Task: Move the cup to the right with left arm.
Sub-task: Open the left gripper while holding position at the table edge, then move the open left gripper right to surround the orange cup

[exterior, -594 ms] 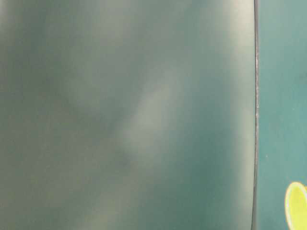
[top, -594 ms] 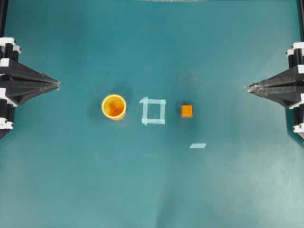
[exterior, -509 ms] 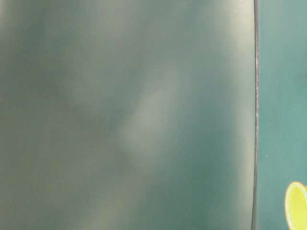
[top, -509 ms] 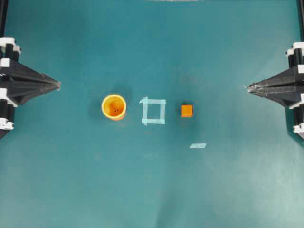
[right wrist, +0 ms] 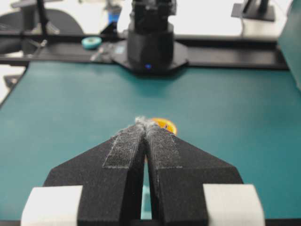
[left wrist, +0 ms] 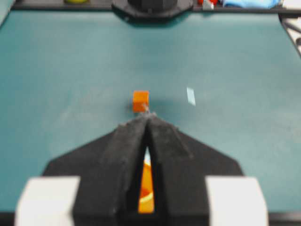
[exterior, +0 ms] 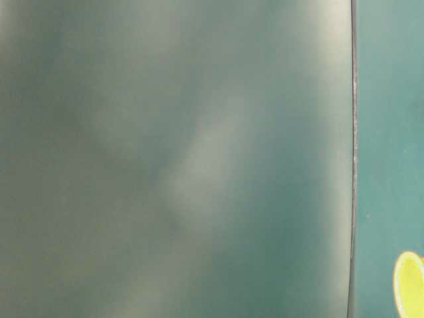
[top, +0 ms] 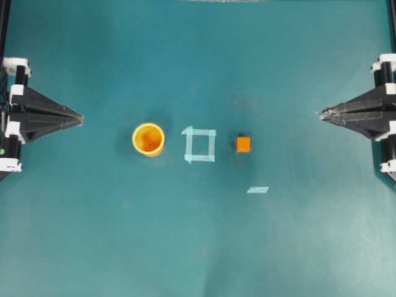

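- From above we see the cup standing upright on the green table, left of the middle, mouth up, with nothing touching it.
- Just to its right lies a square of pale blue tape, and beyond that, close by, a small orange cube; cup, square and cube form one row across the table.
- A short loose strip of tape lies a little below and to the right of the cube.
- We find the left gripper at the left edge, pointing towards the middle, well apart from the cup and slightly above its line in the overhead view.
- Its fingers meet at the tip, so its jaws are together and hold nothing; in its own wrist view the closed tip hides most of the cup, whose orange shows through the narrow slit.
- The right gripper sits at the right edge, pointing inward, well away from the cube; its padded fingers are pressed together on nothing.
- In the right wrist view we see the cup peeking out just behind the fingertips.
- The table-level view is mostly a blurred grey-green surface; only a yellow rim of the cup shows at the lower right corner.
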Motion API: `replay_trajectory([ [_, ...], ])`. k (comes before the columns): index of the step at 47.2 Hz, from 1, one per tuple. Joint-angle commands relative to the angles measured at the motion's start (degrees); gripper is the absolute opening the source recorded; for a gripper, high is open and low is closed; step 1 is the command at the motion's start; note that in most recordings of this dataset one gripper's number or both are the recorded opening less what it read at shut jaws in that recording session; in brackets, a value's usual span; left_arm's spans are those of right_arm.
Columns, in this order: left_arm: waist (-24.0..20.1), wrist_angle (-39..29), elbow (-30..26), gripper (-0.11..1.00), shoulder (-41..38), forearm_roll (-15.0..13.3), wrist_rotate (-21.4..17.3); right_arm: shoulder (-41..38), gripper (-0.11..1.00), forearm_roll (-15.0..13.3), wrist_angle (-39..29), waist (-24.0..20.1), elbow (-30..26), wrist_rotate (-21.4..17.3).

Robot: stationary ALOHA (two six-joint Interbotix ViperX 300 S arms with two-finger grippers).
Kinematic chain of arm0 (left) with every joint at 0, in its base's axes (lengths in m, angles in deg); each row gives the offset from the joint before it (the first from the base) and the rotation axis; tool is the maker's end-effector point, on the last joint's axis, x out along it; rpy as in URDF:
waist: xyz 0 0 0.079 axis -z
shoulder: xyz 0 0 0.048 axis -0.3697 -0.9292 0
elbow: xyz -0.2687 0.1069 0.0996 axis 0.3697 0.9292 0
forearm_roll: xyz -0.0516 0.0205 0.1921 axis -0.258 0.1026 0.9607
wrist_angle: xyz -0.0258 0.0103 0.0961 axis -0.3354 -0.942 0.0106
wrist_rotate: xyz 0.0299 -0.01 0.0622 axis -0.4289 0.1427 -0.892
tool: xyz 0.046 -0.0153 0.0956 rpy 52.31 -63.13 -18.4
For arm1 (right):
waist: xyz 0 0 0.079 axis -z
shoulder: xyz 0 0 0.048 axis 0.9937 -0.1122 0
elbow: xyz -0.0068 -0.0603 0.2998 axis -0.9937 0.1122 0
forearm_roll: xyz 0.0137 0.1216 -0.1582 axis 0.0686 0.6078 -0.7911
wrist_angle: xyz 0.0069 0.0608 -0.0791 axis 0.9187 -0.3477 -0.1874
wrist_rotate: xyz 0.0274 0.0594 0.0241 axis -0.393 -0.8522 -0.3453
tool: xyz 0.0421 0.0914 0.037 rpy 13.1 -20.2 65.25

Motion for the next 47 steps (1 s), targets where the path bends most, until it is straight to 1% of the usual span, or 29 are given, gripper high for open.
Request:
replay_trajectory([
  [1,0.09,0.00,-0.09,0.04,-0.53,0.18,0.09,-0.26,0.00,0.09,0.18,0.00,-1.67,-0.18],
  [4,0.09,0.26,0.70,0.10,-0.44,0.18,0.09,-0.26,0.00,0.09,0.18,0.00,-1.67,-0.18],
  [8,0.09,0.88,1.85,0.20,-0.44,0.18,0.09,-0.26,0.00,0.09,0.18,0.00,-1.67,-0.18],
  [13,0.09,3.96,4.66,0.29,-0.53,0.18,0.09,-0.26,0.00,0.09,0.18,0.00,-1.67,-0.18],
  [16,0.09,6.15,6.33,0.33,-0.53,0.18,0.09,-0.26,0.00,0.09,0.18,0.00,-1.67,-0.09],
  [20,-0.09,8.79,8.44,0.33,-0.53,0.18,0.00,-0.26,0.00,0.09,-0.09,0.00,-1.67,0.09],
  [25,-1.14,9.58,9.58,0.33,-0.53,0.18,0.09,-0.35,0.00,0.09,-0.62,0.00,-1.67,0.09],
  [32,-3.69,9.49,9.84,0.41,-0.53,0.18,0.18,-0.35,0.00,0.09,-0.53,0.00,-1.67,0.09],
  [36,-4.83,9.40,10.11,0.49,-0.62,0.18,0.35,-0.35,0.00,0.00,-0.53,0.00,-1.76,0.09],
  [41,-5.27,9.76,10.28,0.65,-3.25,0.18,1.05,-0.35,0.00,0.00,-0.70,0.00,-1.76,0.18],
  [45,-5.10,10.90,10.20,0.71,-7.82,0.18,1.23,-0.35,0.00,0.09,-0.70,0.00,-1.85,0.18],
  [47,-4.92,11.87,9.93,0.73,-10.28,0.18,1.23,-0.35,0.00,0.00,-0.70,0.00,-2.02,0.09],
])
